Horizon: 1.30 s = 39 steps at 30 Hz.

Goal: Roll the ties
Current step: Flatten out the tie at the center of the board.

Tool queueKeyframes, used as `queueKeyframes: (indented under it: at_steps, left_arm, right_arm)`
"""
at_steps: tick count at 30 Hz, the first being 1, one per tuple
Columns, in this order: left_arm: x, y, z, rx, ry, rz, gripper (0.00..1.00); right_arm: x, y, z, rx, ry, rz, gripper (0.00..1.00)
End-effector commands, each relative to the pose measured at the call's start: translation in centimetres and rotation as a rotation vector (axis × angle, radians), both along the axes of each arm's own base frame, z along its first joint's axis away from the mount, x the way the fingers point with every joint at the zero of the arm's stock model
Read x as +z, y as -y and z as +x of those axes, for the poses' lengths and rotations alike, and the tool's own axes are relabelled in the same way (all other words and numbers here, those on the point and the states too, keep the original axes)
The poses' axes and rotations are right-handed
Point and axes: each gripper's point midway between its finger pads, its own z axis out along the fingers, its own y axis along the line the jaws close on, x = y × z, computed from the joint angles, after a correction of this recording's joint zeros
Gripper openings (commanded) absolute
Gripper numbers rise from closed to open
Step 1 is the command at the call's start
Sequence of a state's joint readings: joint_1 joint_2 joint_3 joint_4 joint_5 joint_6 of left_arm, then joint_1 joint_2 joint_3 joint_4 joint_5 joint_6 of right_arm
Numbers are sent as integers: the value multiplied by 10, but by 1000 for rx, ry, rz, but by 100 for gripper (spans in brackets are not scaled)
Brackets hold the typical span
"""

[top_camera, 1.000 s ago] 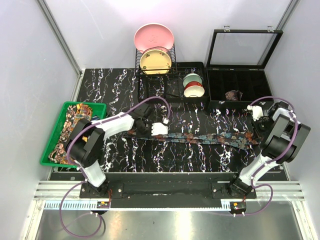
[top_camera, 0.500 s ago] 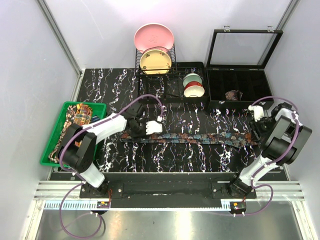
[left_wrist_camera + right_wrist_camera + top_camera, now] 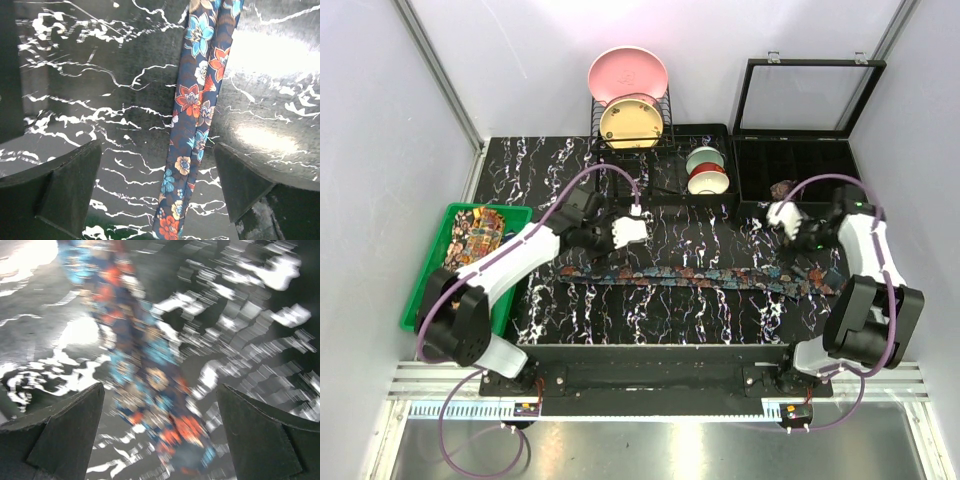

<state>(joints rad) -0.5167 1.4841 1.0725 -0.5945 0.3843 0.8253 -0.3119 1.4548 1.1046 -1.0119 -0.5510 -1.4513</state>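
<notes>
A dark blue floral tie [image 3: 700, 276] lies stretched flat across the black marbled table, left to right. My left gripper [image 3: 628, 232] hovers open just behind its narrow left end, touching nothing. In the left wrist view that narrow end [image 3: 192, 125] runs between the spread fingers [image 3: 65, 192]. My right gripper [image 3: 784, 214] is open behind the tie's wide right end. The right wrist view shows that wide end [image 3: 150, 380] blurred below the open gripper [image 3: 160, 435]. More patterned ties [image 3: 468, 243] lie heaped in the green tray [image 3: 428, 268]. A small brownish rolled tie [image 3: 785, 188] sits in the black box.
A black compartment box [image 3: 820, 165] with its lid raised stands at the back right. A wire rack holds a pink plate [image 3: 627, 75] and a yellow plate [image 3: 630, 122]. Stacked bowls [image 3: 707, 170] sit beside it in a black tray.
Both grippers went from shut to open and let go of the tie's ends. They moved back from the tie, the right one also leftwards. The tie now lies flat.
</notes>
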Motion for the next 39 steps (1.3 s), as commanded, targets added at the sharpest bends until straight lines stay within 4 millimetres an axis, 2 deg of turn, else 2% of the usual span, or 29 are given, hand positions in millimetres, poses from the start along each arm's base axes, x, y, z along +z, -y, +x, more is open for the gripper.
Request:
queueKeyframes:
  at_steps: [1, 6, 11, 15, 21, 22, 24, 25, 27, 29, 31, 33, 38, 39]
  left_arm:
    - [29, 2, -1, 47, 47, -126, 99]
    - [33, -10, -9, 84, 41, -137, 99]
    - [26, -20, -13, 105, 22, -134, 99]
    - [26, -23, -19, 99, 24, -140, 99]
    - [22, -25, -26, 75, 5, -136, 99]
    - [22, -25, -26, 73, 5, -136, 99]
    - [22, -27, -24, 76, 8, -138, 99]
    - [24, -28, -22, 90, 19, -141, 98]
    - [29, -34, -10, 137, 76, -153, 95]
    - [43, -43, -1, 182, 150, -172, 90]
    - [50, -47, 4, 205, 199, -174, 90]
    - [63, -49, 4, 217, 233, -192, 89]
    - [79, -52, 2, 268, 251, -230, 88]
    - [83, -52, 2, 287, 251, -244, 89]
  right_arm:
    - [-24, -25, -17, 157, -12, -32, 100]
    - [-52, -35, -28, 226, -19, -89, 100]
    - [-79, -29, -22, 272, 1, -167, 100]
    - [-83, -22, -4, 270, 50, -208, 100]
    - [-86, -22, 5, 305, 46, -205, 100]
    - [-92, -22, 2, 317, 19, -198, 98]
    - [-93, -23, 1, 342, -17, -189, 90]
    - [-98, -24, -3, 350, -54, -176, 74]
    - [-97, -24, -6, 363, -99, -160, 58]
    - [-101, -20, -11, 373, -133, -159, 46]
    - [-103, -14, -12, 376, -140, -177, 45]
    - [-105, -3, -18, 378, -147, -190, 39]
    - [-105, 39, -34, 347, -199, -225, 37]
    - [-104, 54, -37, 312, -205, -230, 36]
